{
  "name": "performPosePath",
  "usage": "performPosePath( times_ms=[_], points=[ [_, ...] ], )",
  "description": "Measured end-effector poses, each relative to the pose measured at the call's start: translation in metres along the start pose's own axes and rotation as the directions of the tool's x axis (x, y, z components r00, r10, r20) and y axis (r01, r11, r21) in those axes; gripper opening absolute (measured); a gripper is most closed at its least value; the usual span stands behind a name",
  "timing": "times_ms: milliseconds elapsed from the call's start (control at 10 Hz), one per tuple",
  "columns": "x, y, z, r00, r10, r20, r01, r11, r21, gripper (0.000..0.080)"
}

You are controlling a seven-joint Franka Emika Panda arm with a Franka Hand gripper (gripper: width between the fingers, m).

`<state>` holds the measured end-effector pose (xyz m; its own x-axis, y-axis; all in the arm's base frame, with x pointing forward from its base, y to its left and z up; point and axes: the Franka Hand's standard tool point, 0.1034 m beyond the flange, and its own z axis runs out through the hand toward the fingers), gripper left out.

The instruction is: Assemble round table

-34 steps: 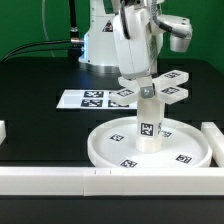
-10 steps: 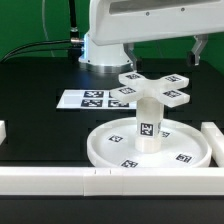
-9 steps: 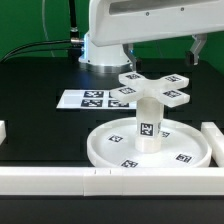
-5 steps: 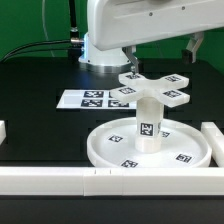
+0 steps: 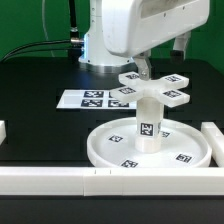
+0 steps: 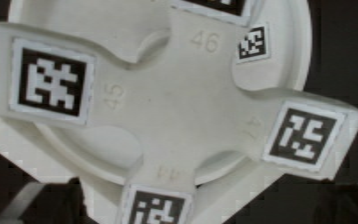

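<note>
- The black tabletop (image 5: pixel 40 85) lies before a green wall (image 5: pixel 30 20); the white robot base (image 5: pixel 98 50) stands at the far side, near the middle
- At the left edge of the exterior view, a short white rail piece (image 5: pixel 3 130) rests on the tabletop
- A long white border rail (image 5: pixel 90 180) runs along the near side, from left to right
- The marker board (image 5: pixel 88 99) lies flat, left of centre and farther than the furniture parts
- The round disc (image 5: pixel 100 148) lies flat right of centre, just behind the near rail, and several square tags show on its face
- The post (image 5: pixel 148 122) stands upright on the middle of the disc, with one tag facing the camera
- The cross-shaped piece (image 5: pixel 155 90) sits level on top of the post; in the wrist view it (image 6: pixel 167 100) fills nearly the whole picture, with a tag on each arm
- The gripper (image 5: pixel 165 58) hangs just above the cross-shaped piece; its fingers are spread, but I cannot tell if they touch the piece
- Another white rail (image 5: pixel 212 135) stands at the right, beside the disc
</note>
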<state>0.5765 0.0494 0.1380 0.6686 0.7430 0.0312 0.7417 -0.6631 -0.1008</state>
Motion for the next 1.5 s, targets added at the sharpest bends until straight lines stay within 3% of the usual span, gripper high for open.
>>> performPosePath(
  times_ms=[300, 400, 700, 1500],
  points=[
    [-0.001, 0.002, 0.001, 0.989, -0.146, 0.0, 0.146, 0.989, -0.001, 0.0649],
    [-0.001, 0.005, 0.003, 0.965, -0.264, -0.01, 0.263, 0.964, -0.024, 0.0649],
    [-0.008, 0.006, 0.009, 0.882, -0.47, -0.005, 0.47, 0.882, -0.047, 0.0649],
    [-0.022, 0.001, 0.034, 0.89, -0.457, 0.006, 0.457, 0.89, -0.009, 0.0649]
  ],
)
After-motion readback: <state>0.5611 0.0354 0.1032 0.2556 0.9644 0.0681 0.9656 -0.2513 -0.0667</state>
